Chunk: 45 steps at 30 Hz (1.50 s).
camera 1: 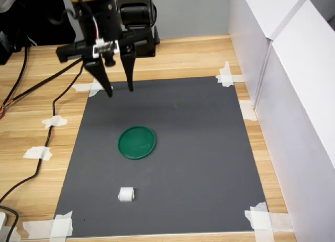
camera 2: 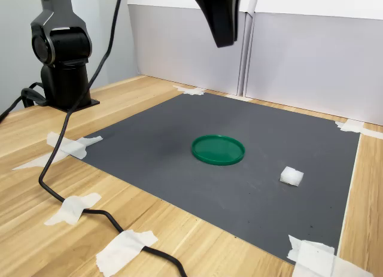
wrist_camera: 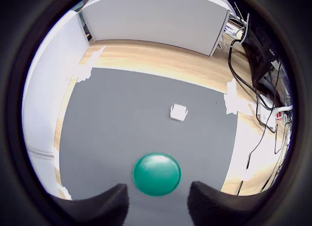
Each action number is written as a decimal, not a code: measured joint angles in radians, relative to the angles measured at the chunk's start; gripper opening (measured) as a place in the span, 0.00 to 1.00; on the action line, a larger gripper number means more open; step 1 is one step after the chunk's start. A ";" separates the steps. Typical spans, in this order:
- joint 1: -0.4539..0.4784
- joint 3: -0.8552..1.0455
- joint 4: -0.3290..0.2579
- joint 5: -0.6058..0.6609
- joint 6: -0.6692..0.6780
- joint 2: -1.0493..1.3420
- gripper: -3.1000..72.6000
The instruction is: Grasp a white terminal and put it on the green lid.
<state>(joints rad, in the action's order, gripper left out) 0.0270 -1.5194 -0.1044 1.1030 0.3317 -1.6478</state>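
the gripper (camera 1: 120, 91) hangs above the far part of the dark grey mat (camera 1: 199, 148), its two black fingers (camera 1: 129, 69) spread apart with nothing between them. the green lid (camera 1: 137, 142) lies flat near the mat's middle. the white terminal (camera 1: 126, 194) rests on the mat near its front edge in the first exterior view, well apart from the lid and from the gripper. white tape pieces (camera 1: 259, 218) hold the mat's corners to the wooden table (camera 1: 31, 122).

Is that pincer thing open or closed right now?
Open. In the first exterior view the pincer has its two dark fingers spread apart with nothing between them, hanging above the mat.
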 joint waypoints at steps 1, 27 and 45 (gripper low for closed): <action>0.008 -0.028 -0.009 0.000 0.000 -0.030 0.84; 0.025 -0.448 0.059 0.096 -0.022 -0.540 0.99; 0.025 -0.460 0.087 0.046 -0.115 -0.597 0.99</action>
<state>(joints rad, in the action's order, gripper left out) 0.0517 -1.9791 -0.0169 1.1489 0.2162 -2.2449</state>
